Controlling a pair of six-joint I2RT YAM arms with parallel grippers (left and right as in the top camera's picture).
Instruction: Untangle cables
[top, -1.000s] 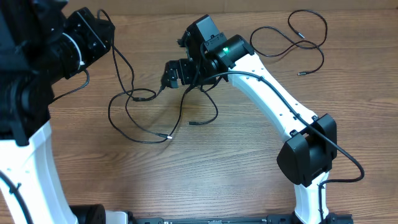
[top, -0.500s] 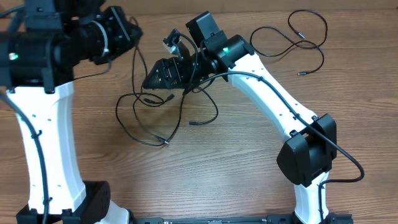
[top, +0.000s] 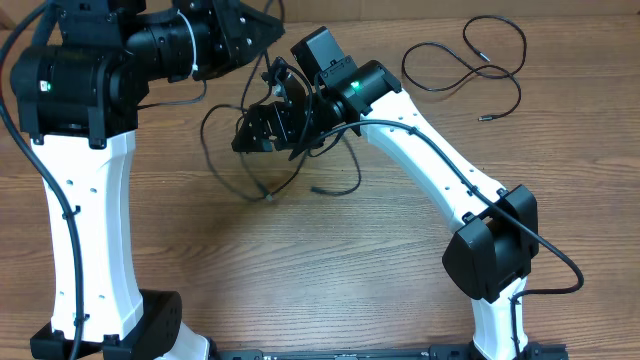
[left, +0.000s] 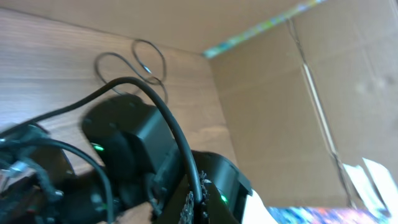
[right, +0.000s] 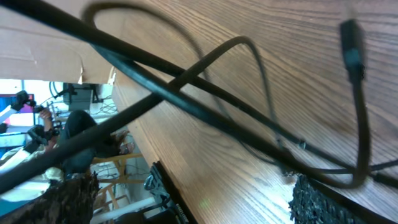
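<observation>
Cables (right: 186, 92) everywhere, and the right hand (top: 247, 134) is right in the thick of it, well above the table (top: 330, 270), with its fingers (right: 317, 200) spread wide. In its wrist view, two black strands cross in the open gap between them and nothing is clamped. A loop bulges out beyond the fingertips. Under and behind the hand, more strands trail across the wood, and one small plug end (top: 318, 188) lies just in front of it. Up above, the left hand (top: 262, 32) hangs over the right one with its fingers together. A thin strand climbs from the tangle towards it, but whether it is pinched there cannot be told from here. The left wrist view is filled by the right arm's black housing, with a cardboard wall (left: 280, 112) beyond. Well behind the right hand, off past its forearm, another cord (top: 484, 58) lies in loose curls on its own, clear of the knot.
</observation>
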